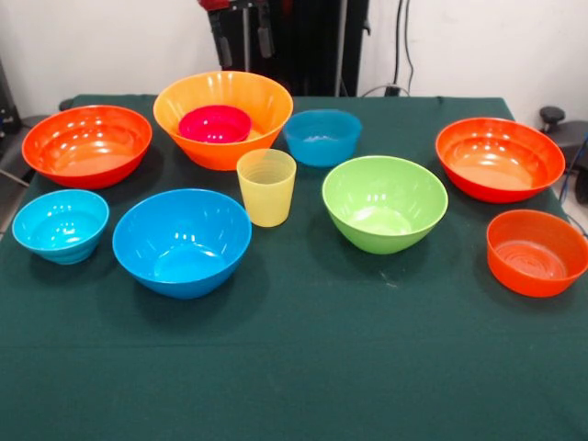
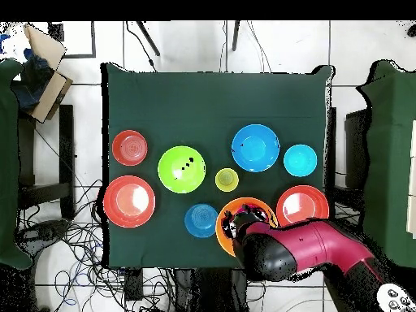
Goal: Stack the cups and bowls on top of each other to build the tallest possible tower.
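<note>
Dark green tablecloth is spread with glossy plastic bowls. Directly below the raised gripper, which is open, sits the large light-orange bowl, a small magenta bowl nested inside.

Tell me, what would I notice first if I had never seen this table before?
Probably the ring of shiny round plastic bowls on the dark green tablecloth, with the pale-yellow see-through plastic cup in the middle. At the back stands the big light-orange plastic bowl with a small magenta plastic bowl sitting inside it. The robot's gripper hangs just above that pair.
</note>
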`<state>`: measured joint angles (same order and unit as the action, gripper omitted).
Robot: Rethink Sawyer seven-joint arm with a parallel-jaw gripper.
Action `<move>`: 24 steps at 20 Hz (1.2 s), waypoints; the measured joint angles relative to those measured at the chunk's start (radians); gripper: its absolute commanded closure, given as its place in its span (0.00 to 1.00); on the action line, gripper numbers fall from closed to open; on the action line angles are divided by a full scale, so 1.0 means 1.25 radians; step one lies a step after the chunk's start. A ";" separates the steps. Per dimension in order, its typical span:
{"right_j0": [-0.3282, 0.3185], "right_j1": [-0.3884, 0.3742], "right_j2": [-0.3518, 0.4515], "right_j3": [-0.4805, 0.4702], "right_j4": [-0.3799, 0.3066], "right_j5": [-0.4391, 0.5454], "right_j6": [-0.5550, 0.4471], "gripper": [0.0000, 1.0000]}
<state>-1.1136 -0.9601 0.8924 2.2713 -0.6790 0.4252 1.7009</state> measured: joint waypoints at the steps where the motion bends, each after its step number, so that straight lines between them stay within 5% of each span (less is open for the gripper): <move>1: 0.001 -0.001 0.000 0.000 0.000 0.000 0.000 0.00; 13: 0.083 -0.050 -0.022 0.000 -0.025 0.000 0.000 0.00; 24: 0.371 -0.070 -0.198 -0.002 -0.131 -0.078 0.064 0.00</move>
<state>-0.6503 -1.0477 0.6450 2.2690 -0.8424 0.3279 1.7807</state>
